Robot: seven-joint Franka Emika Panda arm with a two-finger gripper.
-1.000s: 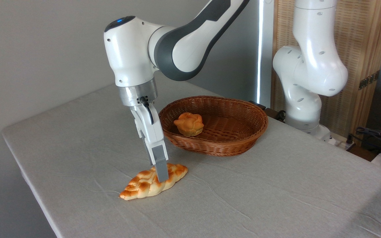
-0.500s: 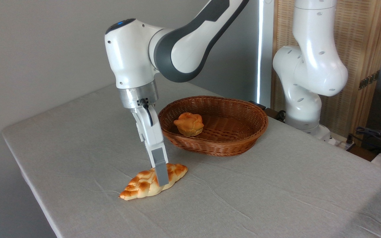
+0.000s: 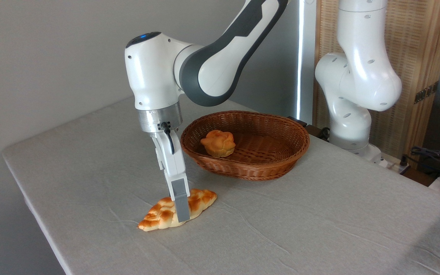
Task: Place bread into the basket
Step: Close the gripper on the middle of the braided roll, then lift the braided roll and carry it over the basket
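The long braided bread (image 3: 158, 216) lies flat on the grey tablecloth, in front and to the left of the basket. My gripper (image 3: 182, 212) points straight down over the loaf's middle. Its near grey fingertip (image 3: 182, 208) reaches down the loaf's front side almost to the cloth; the far finger is hidden behind it. The fingers straddle the loaf, which shows no squeeze and rests on the table. The oval reddish-brown wicker basket (image 3: 245, 173) stands behind and to the right of the gripper.
A small round knotted bun (image 3: 218, 143) sits in the basket's left half. The arm's white base (image 3: 351, 126) rises at the table's far right edge, before a wooden screen (image 3: 422, 76). The table's left edge (image 3: 29, 202) drops off near the loaf.
The gripper has come down and shifted slightly left, so the near fingertip now reaches lower along the loaf's front. The bread and basket have not moved.
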